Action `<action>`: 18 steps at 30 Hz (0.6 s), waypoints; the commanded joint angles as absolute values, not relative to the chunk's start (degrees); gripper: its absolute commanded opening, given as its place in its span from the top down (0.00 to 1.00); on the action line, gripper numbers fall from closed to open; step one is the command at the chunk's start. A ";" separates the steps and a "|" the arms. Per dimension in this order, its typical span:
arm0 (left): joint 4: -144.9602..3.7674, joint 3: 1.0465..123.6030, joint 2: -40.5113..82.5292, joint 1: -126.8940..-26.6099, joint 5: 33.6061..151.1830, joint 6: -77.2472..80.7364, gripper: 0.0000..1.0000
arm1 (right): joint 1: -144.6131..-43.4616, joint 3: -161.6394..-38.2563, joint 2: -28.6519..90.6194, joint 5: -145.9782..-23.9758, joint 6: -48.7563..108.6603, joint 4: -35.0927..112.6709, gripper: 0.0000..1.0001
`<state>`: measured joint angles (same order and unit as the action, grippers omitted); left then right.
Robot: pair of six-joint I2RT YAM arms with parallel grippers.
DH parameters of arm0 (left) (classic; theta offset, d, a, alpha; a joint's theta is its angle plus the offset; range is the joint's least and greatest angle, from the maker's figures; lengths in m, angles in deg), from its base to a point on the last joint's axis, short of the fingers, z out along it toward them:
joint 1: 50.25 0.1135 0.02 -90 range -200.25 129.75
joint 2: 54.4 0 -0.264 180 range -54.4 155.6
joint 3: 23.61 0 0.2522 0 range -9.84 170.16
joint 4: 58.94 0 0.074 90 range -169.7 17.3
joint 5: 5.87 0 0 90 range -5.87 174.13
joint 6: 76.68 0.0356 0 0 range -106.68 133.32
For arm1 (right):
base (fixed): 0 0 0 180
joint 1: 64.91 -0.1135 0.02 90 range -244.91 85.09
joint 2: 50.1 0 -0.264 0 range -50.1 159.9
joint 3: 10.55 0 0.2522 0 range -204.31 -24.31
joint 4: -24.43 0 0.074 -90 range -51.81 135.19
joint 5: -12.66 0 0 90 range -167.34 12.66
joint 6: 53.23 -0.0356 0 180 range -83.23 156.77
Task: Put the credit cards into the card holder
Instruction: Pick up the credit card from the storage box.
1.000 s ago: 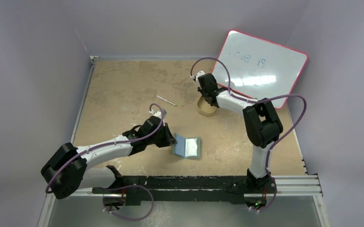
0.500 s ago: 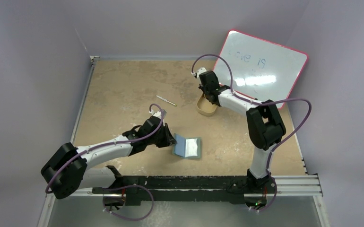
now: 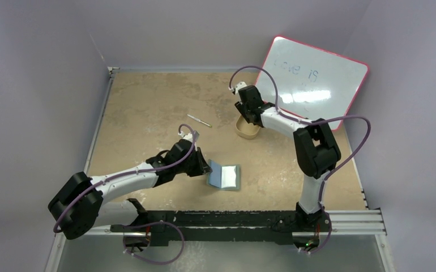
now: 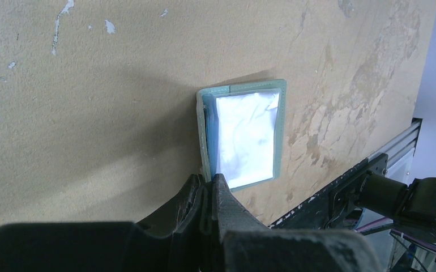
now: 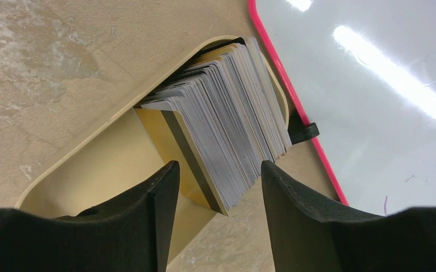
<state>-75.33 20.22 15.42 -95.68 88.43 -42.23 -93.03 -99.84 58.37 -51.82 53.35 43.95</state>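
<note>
**Desk:** Where is the card holder (image 3: pixel 227 177), and which way does it point?

**Me:** From overhead I see it near the 6 o'clock edge of the table (image 3: pixel 148 102), lying open with its pale inside facing up. Its fold runs roughly 12 to 6. The opened length runs 9 to 3, slightly tilted. The flap on the 9 o'clock side is lifted off the surface and the other half lies flat.

**Desk:** What is the left gripper (image 4: pixel 207 180) doing?

**Me:** On my left wrist camera its fingers are pressed together on the thin green edge of that lifted flap. The flat panel's long axis runs straight away from them, toward 12 in that view.

**Desk:** And the credit cards (image 5: pixel 221 124)?

**Me:** They stand on edge as a packed stack in the beige tray (image 5: pixel 108 164), at about 1 o'clock from the holder. In my right wrist view the row runs from 7 up to 1 o'clock. The cards lean, and the nearest face shows a dark stripe.

**Desk:** And the right gripper (image 5: pixel 218 167)?

**Me:** It hangs over the tray with its jaws well apart, one on each side of the stack's near end. It has hold of nothing.

**Desk:** Anything else around?

**Me:** The pink-edged whiteboard (image 3: pixel 312 79) is just beside the tray at its 2 o'clock. A thin pen (image 3: pixel 199 120) lies at 11 o'clock from the holder.
</note>
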 commanded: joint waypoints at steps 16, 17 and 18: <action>-72.72 20.35 15.94 -95.67 88.26 -42.40 1.00 | -92.90 -100.37 57.67 -46.38 54.28 39.63 0.72; -72.64 20.39 16.09 -95.69 88.29 -42.38 1.00 | -92.90 -100.46 57.74 -46.47 54.34 39.81 0.73; -72.57 20.43 16.23 -95.67 88.41 -42.35 1.00 | -92.86 -100.51 57.80 -46.48 54.42 39.96 0.74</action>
<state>-75.29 20.22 15.73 -95.68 88.43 -42.20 -93.36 -99.82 61.45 -48.32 54.18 41.48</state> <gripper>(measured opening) 0.048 0.284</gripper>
